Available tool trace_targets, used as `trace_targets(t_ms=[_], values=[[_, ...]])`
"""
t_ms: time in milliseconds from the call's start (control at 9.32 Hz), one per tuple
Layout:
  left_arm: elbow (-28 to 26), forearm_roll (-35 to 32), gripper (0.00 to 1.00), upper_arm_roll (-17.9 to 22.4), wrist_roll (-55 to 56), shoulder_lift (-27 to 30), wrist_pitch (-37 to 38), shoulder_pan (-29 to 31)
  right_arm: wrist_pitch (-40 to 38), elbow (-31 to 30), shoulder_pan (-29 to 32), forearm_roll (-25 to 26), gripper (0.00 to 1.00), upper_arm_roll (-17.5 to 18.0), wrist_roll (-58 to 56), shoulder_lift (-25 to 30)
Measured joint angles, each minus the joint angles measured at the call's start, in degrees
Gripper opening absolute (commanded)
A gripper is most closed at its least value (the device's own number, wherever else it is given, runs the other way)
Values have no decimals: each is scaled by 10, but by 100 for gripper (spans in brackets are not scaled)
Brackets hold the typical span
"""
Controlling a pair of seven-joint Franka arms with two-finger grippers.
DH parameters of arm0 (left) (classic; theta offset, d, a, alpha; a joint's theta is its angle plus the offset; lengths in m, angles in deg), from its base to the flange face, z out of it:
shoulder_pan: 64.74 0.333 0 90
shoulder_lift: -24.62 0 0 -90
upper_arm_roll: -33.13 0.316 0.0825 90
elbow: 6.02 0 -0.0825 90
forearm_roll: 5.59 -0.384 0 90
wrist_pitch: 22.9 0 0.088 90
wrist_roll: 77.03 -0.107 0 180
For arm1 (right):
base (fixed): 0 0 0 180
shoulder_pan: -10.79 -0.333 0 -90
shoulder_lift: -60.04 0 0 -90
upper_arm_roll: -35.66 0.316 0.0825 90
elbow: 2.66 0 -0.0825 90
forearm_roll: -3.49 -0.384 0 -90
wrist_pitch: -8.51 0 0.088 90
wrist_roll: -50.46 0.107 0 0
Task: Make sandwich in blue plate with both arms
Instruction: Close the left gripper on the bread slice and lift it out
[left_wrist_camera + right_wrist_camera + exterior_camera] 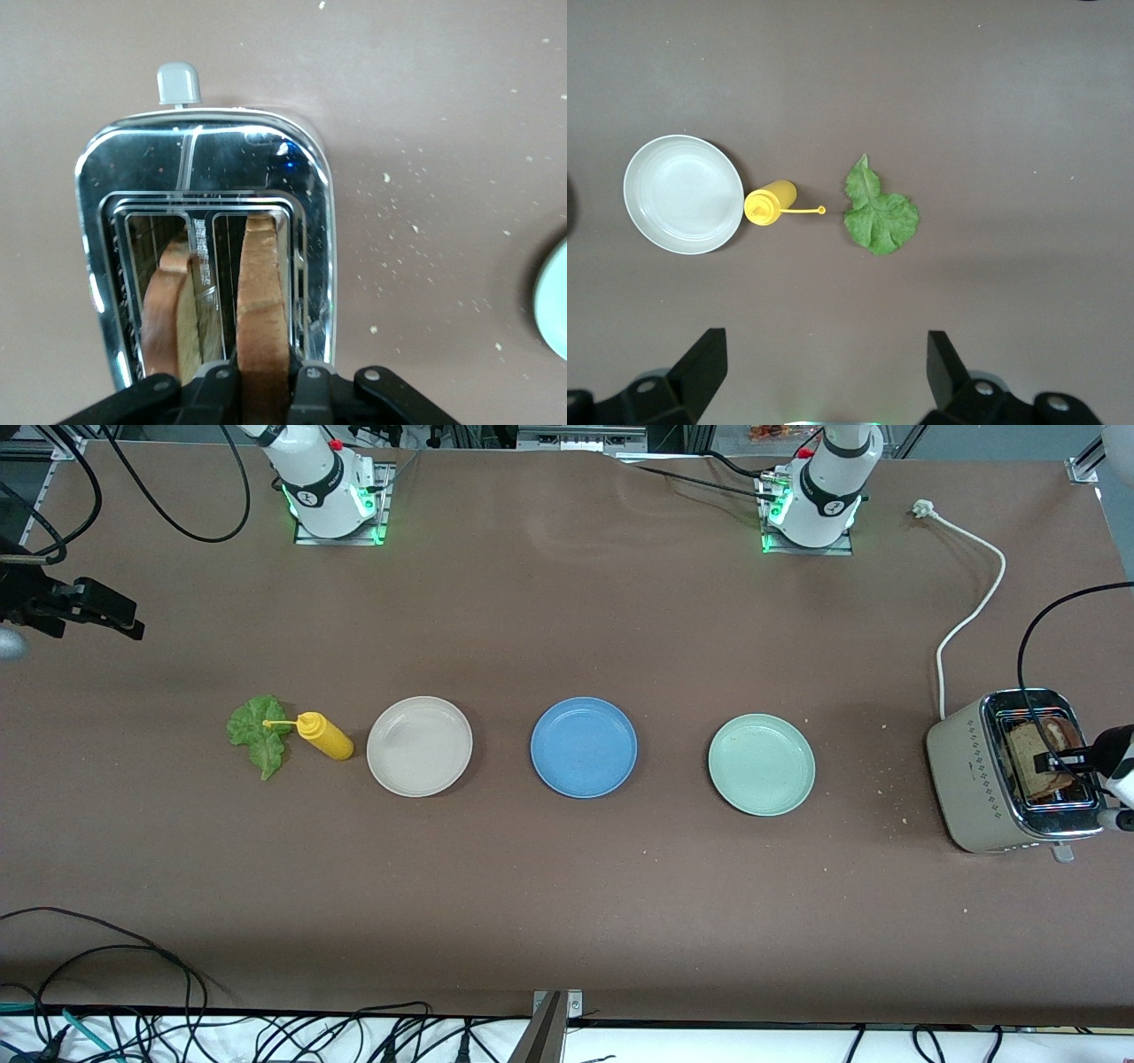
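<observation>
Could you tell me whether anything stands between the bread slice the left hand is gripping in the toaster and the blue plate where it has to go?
Yes: the pale green plate lies on the table between the toaster and the blue plate. It is low, so the left hand, shut on the bread slice, could probably carry it over.

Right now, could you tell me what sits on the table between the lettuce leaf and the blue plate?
In the front view, the yellow squeeze bottle and then the beige plate lie between the lettuce leaf and the blue plate.
</observation>
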Motion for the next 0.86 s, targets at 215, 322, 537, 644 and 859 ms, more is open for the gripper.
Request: trace_targets(t_ms=[215, 322, 537, 644, 859], values=[[26, 0, 0, -2, 0, 23, 47, -5, 0, 0, 0, 0, 100, 0, 0, 0], [29, 0, 0, -5, 0, 41, 65, -10, 0, 0, 0, 0, 100, 0, 0, 0], [29, 1, 0, -7, 35, 69, 98, -40, 0, 0, 0, 0, 100, 0, 0, 0], [29, 8, 0, -8, 82, 74, 106, -65, 0, 0, 0, 0, 100, 0, 0, 0], [27, 52, 0, -8, 191, 75, 108, -112, 0, 0, 0, 0, 100, 0, 0, 0]])
